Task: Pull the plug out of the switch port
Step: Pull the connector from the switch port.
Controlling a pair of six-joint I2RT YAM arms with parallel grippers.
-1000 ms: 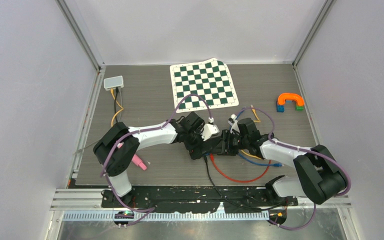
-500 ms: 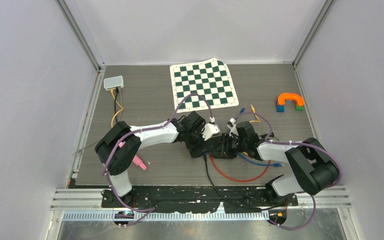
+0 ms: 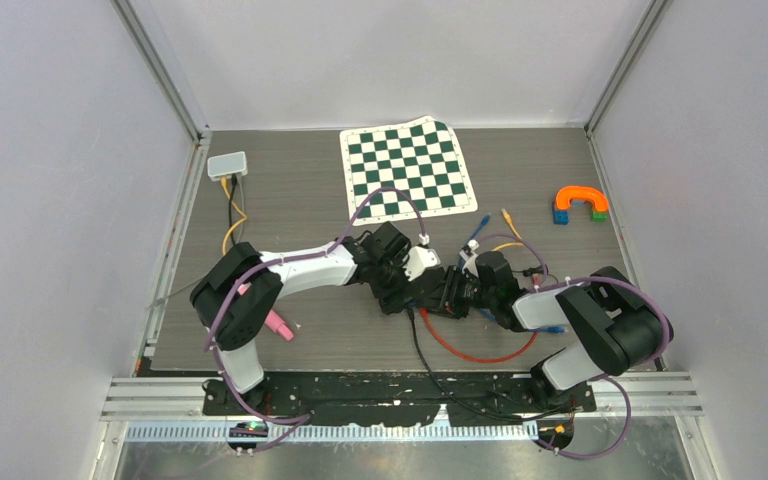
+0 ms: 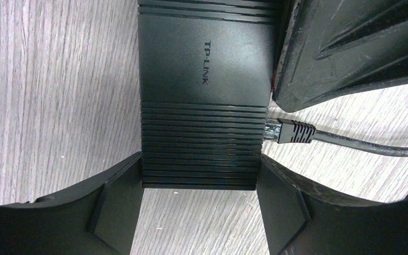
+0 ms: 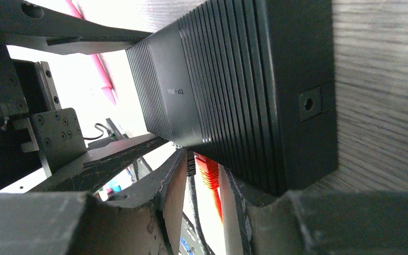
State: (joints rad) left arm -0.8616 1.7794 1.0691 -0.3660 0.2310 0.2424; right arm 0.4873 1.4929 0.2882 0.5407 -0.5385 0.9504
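Observation:
The black TP-LINK switch (image 3: 430, 293) lies flat on the table; it fills the left wrist view (image 4: 204, 90) and the right wrist view (image 5: 234, 90). My left gripper (image 4: 199, 212) is closing on its near end, one finger on each side. A black plug (image 4: 292, 132) sits in a port on its right side. My right gripper (image 5: 204, 207) is at the port side, open, its jaws standing either side of the red plug (image 5: 208, 172) and the black plug beside it. The red cable (image 3: 480, 355) loops toward the near edge. In the top view the right gripper (image 3: 463, 290) touches the switch.
A green checkered mat (image 3: 406, 168) lies at the back centre. An orange arch on blocks (image 3: 580, 204) is back right. A small white box (image 3: 227, 165) with a yellow cable is back left. A pink marker (image 3: 278, 324) lies by the left arm. Loose blue and yellow cables (image 3: 495, 225) trail behind the right wrist.
My right arm has shifted a little, its gripper still at the switch. The loose blue and yellow cable ends have barely moved. The left arm has not moved.

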